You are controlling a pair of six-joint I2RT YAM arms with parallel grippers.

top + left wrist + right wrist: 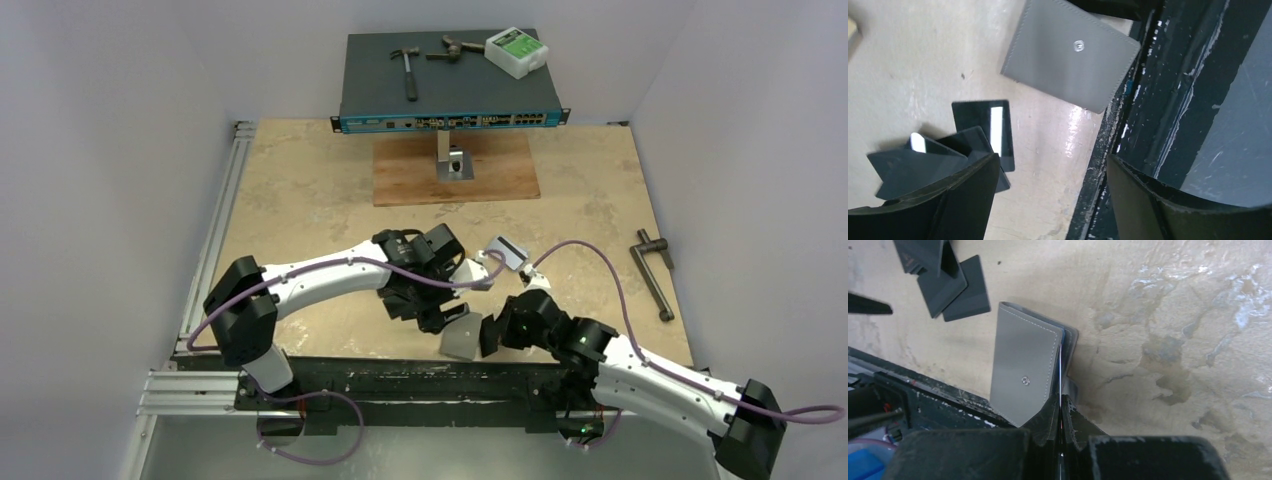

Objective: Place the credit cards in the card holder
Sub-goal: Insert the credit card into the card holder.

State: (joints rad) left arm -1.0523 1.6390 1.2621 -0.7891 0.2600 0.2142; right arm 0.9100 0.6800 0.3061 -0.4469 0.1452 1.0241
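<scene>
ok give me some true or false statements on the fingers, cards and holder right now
1. The right fingers are shut on a card at the edge of the flat grey card holder with the round metal snap. True.
2. The left fingers clamp a card. False: they stand open, holding nothing.
3. Several dark rectangular cards lie on the table beside the holder. True.
4. The holder lies on the brown wooden board. False: it is by the black rail at the table's near edge.
5. A hammer lies on the dark network switch. True.
</scene>
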